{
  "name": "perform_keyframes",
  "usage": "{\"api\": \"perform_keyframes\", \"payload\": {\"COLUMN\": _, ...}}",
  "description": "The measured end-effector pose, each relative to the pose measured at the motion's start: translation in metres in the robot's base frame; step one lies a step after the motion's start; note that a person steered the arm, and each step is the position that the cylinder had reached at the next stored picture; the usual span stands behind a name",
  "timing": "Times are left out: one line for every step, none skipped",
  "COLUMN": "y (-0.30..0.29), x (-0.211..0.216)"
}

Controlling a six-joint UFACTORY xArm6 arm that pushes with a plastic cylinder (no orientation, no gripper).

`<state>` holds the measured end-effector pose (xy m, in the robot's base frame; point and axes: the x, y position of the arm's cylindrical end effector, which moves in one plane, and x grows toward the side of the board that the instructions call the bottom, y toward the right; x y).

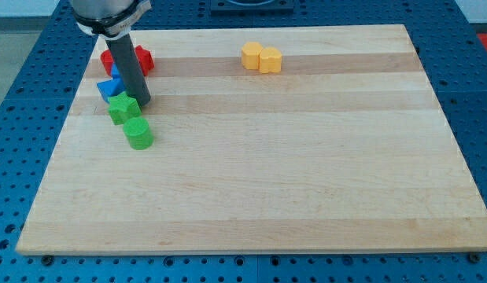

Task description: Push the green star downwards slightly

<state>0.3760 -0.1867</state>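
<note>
my tip (141, 102) touching green star (122, 108) at its upper right, green cylinder (138, 134) just below star, no jaws on my rod

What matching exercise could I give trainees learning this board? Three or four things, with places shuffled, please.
Things:
1. green star
2. green cylinder
3. yellow blocks
4. my tip

Places:
A. near the view's top, about mid-board
B. touching the star's upper right edge
C. just below the star
D. just below the blue block

Pairs: 1-D, 2-C, 3-A, 4-B
</note>
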Motion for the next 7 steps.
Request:
{"api": "perform_keyframes", "payload": {"y": 0.000, "x": 0.044}}
{"api": "perform_keyframes", "payload": {"y": 0.000, "x": 0.086}}
{"api": "perform_keyframes", "payload": {"y": 0.000, "x": 0.084}}
{"api": "perform_keyframes", "payload": {"y": 0.025, "x": 0.043}}
{"api": "perform_keyframes", "payload": {"y": 0.028, "x": 0.024}}
{"api": "perform_keyframes", "payload": {"y": 0.016, "x": 0.013}}
{"api": "perform_keyframes", "payload": {"y": 0.014, "x": 0.014}}
